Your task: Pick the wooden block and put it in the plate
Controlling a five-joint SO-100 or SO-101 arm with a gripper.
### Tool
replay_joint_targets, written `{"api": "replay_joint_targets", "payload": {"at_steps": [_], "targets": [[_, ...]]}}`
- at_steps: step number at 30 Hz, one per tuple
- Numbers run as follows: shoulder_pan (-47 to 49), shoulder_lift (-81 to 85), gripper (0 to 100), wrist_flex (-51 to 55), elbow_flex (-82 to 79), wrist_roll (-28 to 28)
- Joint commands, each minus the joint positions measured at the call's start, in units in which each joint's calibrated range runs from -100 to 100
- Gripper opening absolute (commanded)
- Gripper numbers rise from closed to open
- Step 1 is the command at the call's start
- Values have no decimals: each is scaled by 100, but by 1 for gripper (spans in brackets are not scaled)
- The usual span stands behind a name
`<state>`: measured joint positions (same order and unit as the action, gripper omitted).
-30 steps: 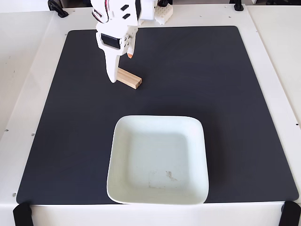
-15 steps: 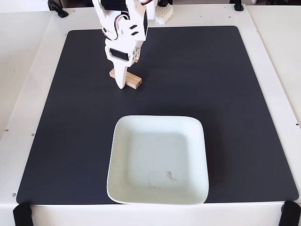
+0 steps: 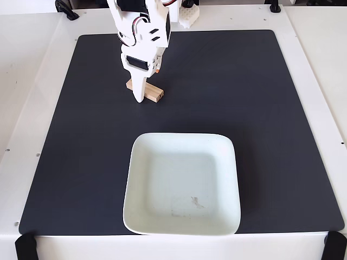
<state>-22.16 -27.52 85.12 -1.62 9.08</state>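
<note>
On the black rectangular mat [image 3: 227,97], toward its upper left in the fixed view, the small tan wooden block [image 3: 155,94] lies flat and slightly aslant, well apart from the pale mint-white square plate [image 3: 142,181] nearer the camera. The white two-finger gripper [image 3: 140,93] stands over the block's middle; one white finger [image 3: 139,89] crosses in front of it, the other is hidden, so whether the jaws are pressed onto the wood or only straddling it cannot be told. Risks, as judged: a grip taken across the slanted bar may twist it, and an off-centre hold may let one end droop and slip free during the carry. A release too early would drop the block on the mat short of the plate's raised rim.
</note>
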Motion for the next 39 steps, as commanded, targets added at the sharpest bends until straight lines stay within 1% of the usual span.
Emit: {"api": "replay_joint_targets", "payload": {"at_steps": [1,4,8,24,27,32,34,35,39], "targets": [[-12,-78,35,-403,59,-21],[-23,-78,35,-713,41,-37],[10,-78,35,-863,50,-32],[21,-53,35,-854,-337,-21],[-12,-45,29,-854,-337,-43],[-35,-70,9,-845,-337,-59],[-46,-70,2,-845,-337,-59],[-46,-70,1,-845,-337,-59],[-46,-70,1,-845,-337,-64]]}}
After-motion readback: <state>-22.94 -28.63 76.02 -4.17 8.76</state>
